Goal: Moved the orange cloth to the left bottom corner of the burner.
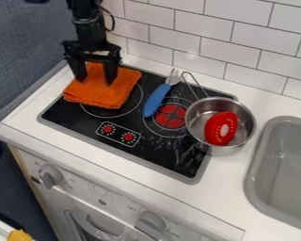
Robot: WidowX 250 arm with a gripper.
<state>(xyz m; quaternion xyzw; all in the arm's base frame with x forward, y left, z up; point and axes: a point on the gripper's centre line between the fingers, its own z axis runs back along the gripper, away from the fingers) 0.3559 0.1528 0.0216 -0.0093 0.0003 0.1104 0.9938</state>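
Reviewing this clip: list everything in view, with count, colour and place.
Counter: one, white, across the middle
Cooktop: one, black, grey-edged, on the counter
Cloth: one, orange, folded, cooktop's back left
Fork: one, blue handle, cooktop's back middle
Pot: one, silver, cooktop's right side
Oval object: one, red with white, in the pot
Sink: one, grey, right edge
Appliance front: one, white, below the counter
Knobs: two, grey, on the appliance front
Wall tiles: several, white, top right
Item: one, yellow, bottom left corner
Arm: one, black, top left
Hand: one, black, open, at the cloth
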